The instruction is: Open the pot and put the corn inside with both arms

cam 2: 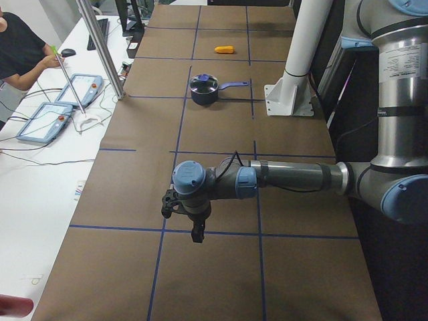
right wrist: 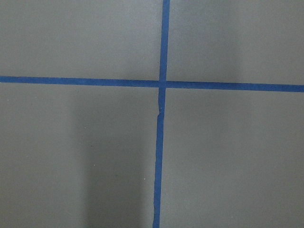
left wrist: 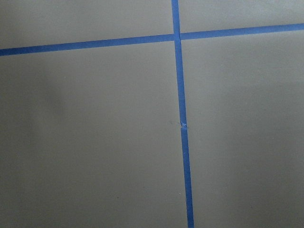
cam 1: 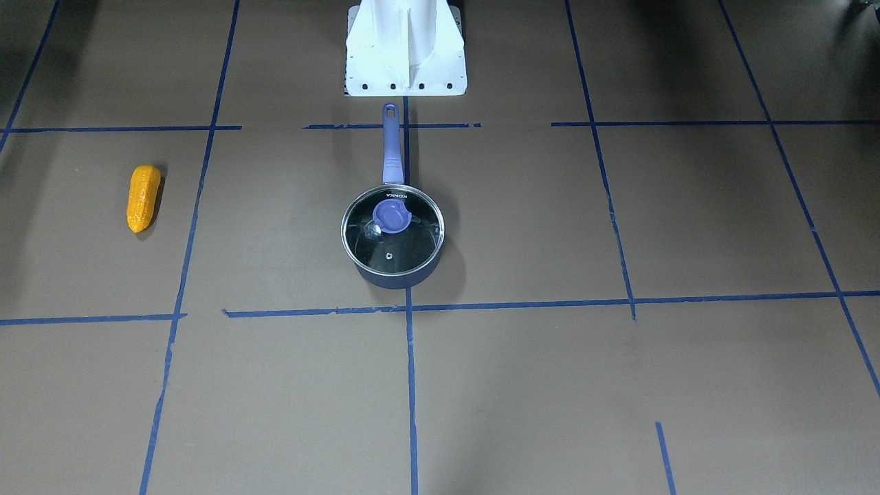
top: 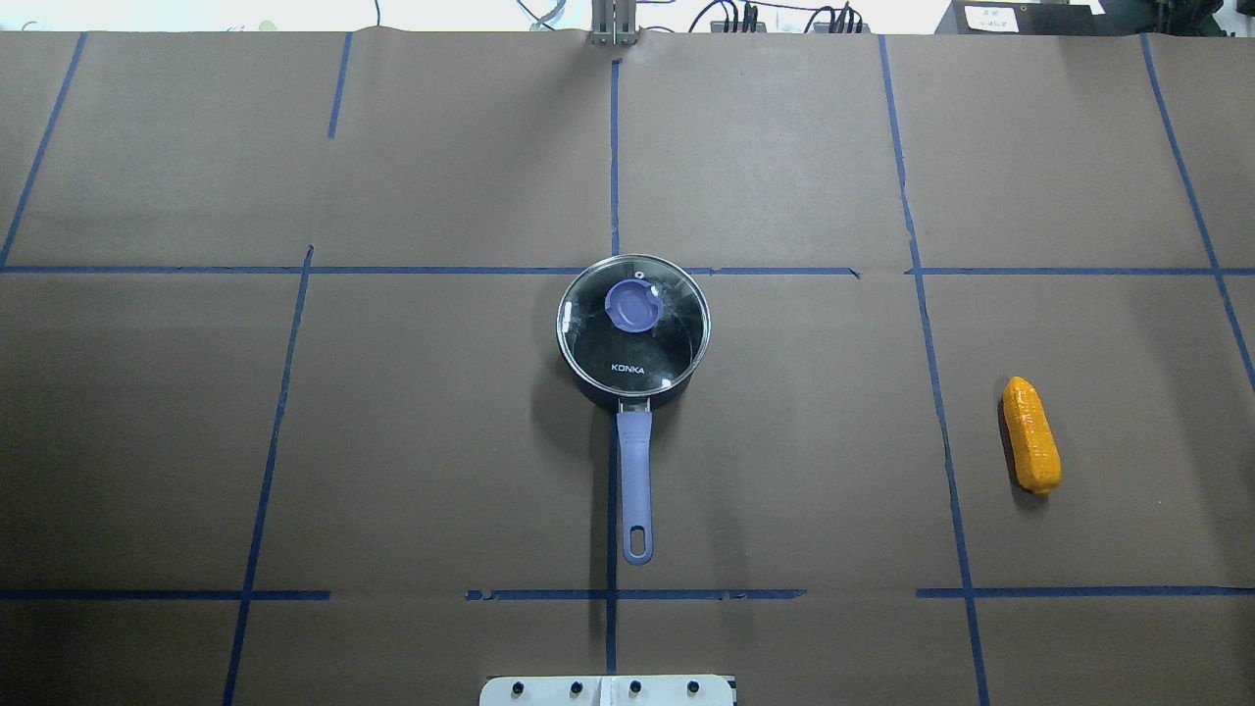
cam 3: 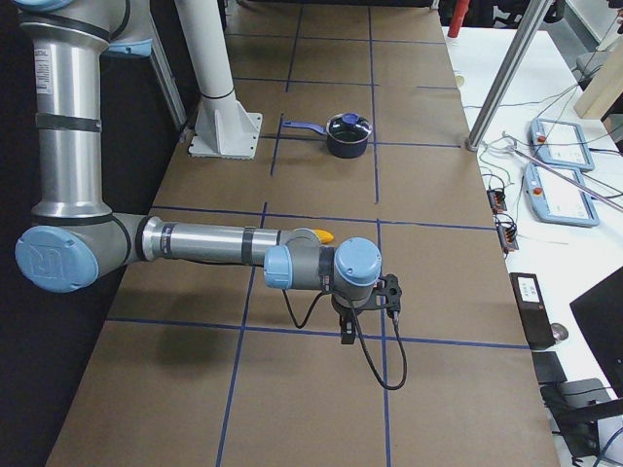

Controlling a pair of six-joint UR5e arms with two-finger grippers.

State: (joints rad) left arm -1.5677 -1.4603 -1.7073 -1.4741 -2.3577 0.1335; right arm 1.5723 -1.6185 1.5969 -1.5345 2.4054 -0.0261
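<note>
Front-facing view: the pot (cam 1: 392,273) stands mid-table (cam 1: 619,385) with its glass lid (cam 1: 392,237) on; the corn (cam 1: 143,197) lies well apart, on the robot's right. Overhead view: the pot handle points toward the robot. Left side view: the left gripper (cam 2: 194,226) hangs over the table; it is open. Right side view: the same holds for the right gripper (cam 3: 348,326). Wrist views: only blue tape (left wrist: 180,95) lines on the paper.

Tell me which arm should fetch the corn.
Right. The corn lies on the robot's right side, apart from the lidded pot at centre; the left arm would likely have to reach past the pot.
</note>
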